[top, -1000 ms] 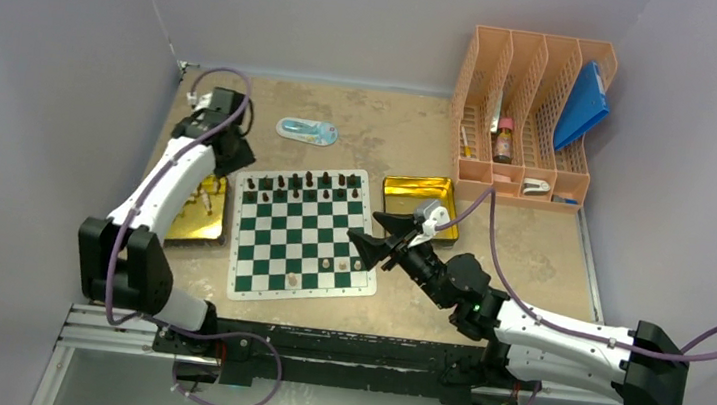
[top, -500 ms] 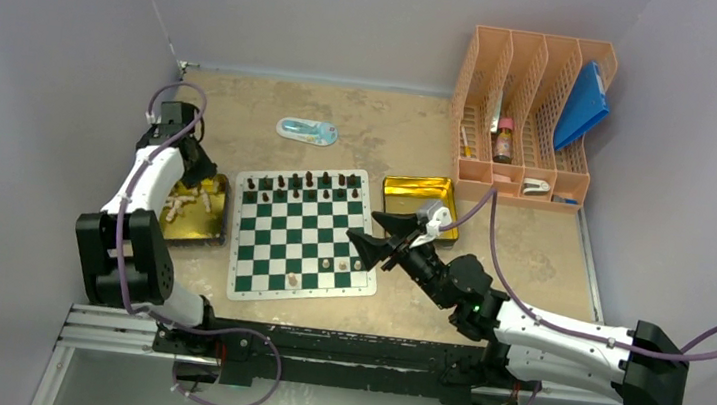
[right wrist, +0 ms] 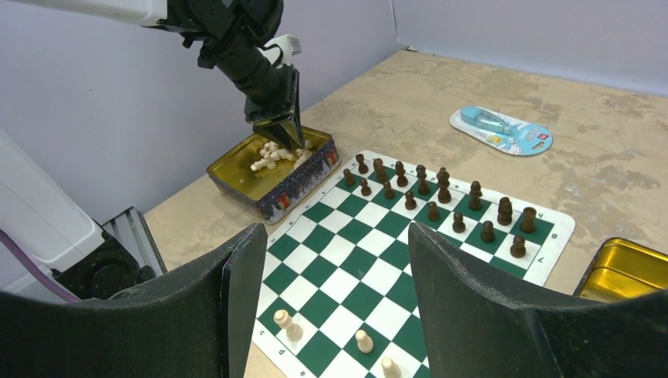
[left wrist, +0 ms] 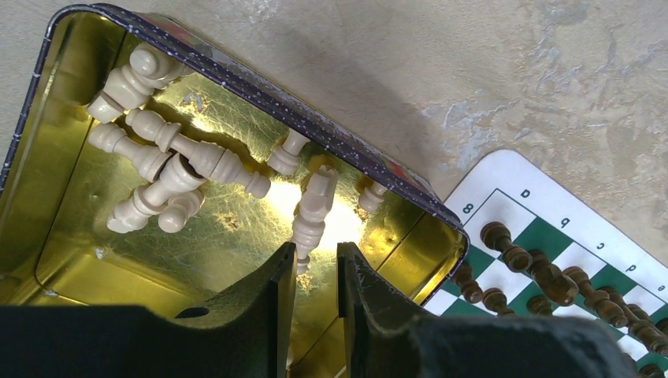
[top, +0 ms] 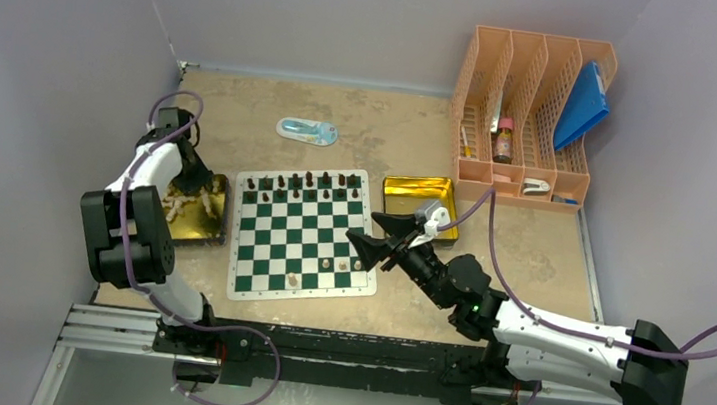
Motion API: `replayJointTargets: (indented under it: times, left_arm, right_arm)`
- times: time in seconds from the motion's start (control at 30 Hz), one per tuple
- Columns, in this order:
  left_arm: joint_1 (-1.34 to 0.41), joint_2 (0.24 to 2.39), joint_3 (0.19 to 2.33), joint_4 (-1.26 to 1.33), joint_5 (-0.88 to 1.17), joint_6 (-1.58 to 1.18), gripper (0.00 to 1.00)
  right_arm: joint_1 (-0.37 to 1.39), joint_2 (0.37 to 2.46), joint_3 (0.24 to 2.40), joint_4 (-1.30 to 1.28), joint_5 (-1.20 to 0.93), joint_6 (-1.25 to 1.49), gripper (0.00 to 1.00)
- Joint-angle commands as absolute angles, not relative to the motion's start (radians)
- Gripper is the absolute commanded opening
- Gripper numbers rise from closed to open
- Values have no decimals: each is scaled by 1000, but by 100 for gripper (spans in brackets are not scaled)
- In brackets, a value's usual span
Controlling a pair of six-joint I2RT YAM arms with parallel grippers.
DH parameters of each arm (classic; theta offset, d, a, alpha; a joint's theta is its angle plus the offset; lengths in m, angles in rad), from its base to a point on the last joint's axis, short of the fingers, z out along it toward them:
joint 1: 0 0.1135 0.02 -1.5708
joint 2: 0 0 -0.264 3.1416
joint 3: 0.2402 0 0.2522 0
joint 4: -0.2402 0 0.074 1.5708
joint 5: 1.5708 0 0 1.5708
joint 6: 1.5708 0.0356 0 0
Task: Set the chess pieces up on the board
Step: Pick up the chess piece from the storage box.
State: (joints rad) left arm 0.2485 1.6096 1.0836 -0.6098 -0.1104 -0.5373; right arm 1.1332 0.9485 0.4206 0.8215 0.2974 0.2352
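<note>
Left gripper (left wrist: 315, 253) dropped inside tray (left wrist: 236, 88) rim (barely parted), seemingly straddling cream piece (left wrist: 313, 206).

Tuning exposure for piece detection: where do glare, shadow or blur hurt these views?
Left wrist: hot glare on the gold tin washes out cream pieces near the left end effector. Right wrist: even light, own fingers dark, soft. Top external: even, everything small.

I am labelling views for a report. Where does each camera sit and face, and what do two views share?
Top external: above and behind, facing down at the board; left arm and right arm show.
Left wrist: facing down into the gold tin; left gripper shows.
Right wrist: low, facing across the board; right gripper shows.
Both wrist views share the gold tin.
</note>
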Motion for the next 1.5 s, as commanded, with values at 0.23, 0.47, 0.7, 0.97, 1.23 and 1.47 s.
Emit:
replayJointTargets:
  times: [0.23,0.47,0.7,0.97,1.23,1.47]
  left_arm:
    - [256,1679,1093,-591,-109,-512,26]
    - [258,1732,1101,-609,-100,-522,26]
    - [255,1725,1095,-622,-85,-521,19]
    - [256,1594,1096,-623,-94,-459,14]
    - [250,1408,1077,-590,80,-348,9]
    - [198,1278,1062,-561,261,-259,5]
  right_arm:
    - [1138,904,455,867,314,233,69]
    - [1137,912,455,886,311,229,69]
    - [1137,923,458,906,301,232,69]
    - [1137,942,496,823,257,313,69]
    - [1137,963,523,789,218,375,71]
    - [1137,1042,589,747,214,383,75]
